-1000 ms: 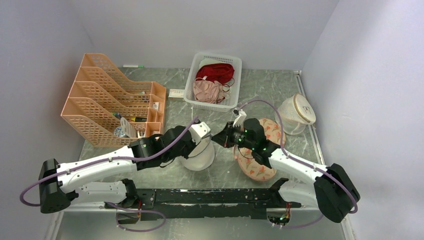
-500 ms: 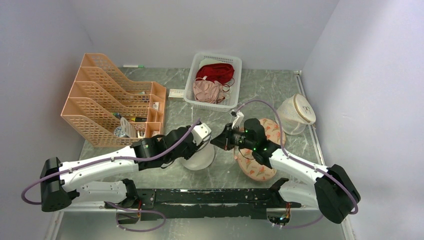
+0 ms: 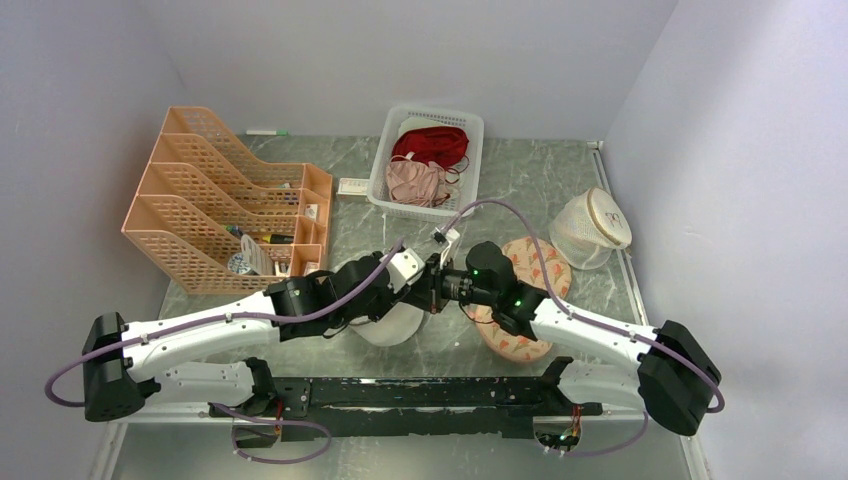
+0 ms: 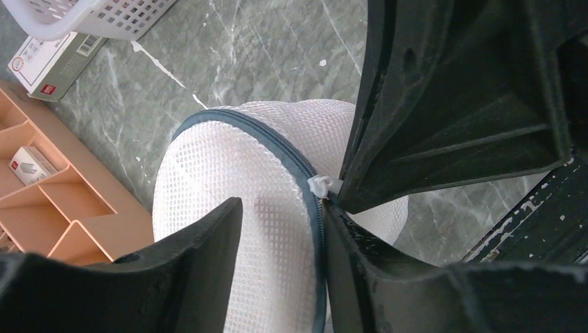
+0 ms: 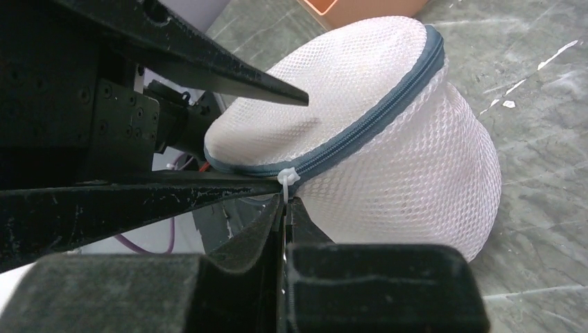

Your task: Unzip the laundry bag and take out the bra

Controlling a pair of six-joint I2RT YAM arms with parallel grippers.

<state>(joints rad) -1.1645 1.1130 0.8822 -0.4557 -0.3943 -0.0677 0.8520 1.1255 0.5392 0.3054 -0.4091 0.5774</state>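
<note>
right hand on laundry bag zipper

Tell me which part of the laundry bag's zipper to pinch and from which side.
Pinch the small white pull tab on the blue-grey zipper rim of the laundry bag. It sticks out sideways from the rim, so come in level from the bag's right side with the right gripper, fingers closing on the tab. The left gripper straddles the rim beside the tab to steady the bag.

We see the laundry bag as white open-weave mesh cloth, matt, its zipper rim woven blue-grey tape.
</note>
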